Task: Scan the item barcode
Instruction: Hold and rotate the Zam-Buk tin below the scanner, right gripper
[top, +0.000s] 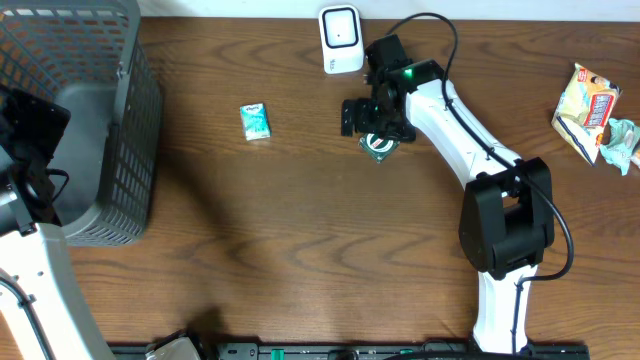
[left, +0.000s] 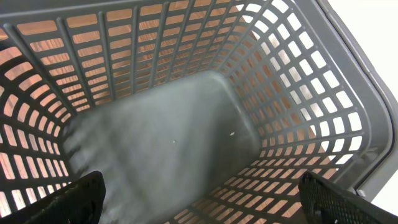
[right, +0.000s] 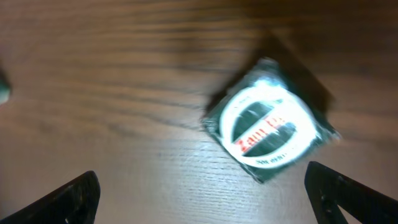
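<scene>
The surface is brown wood with dark wavy lines. The basket is grey, with rows of little holes. The scanner is white. The small packet is blue-green. The square packet is dark green with a white ring and red letters. The right arm is white and black.

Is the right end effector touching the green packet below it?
Apart. Right wrist view: the green packet lies between the fingers of the right end effector, clear of both.
</scene>
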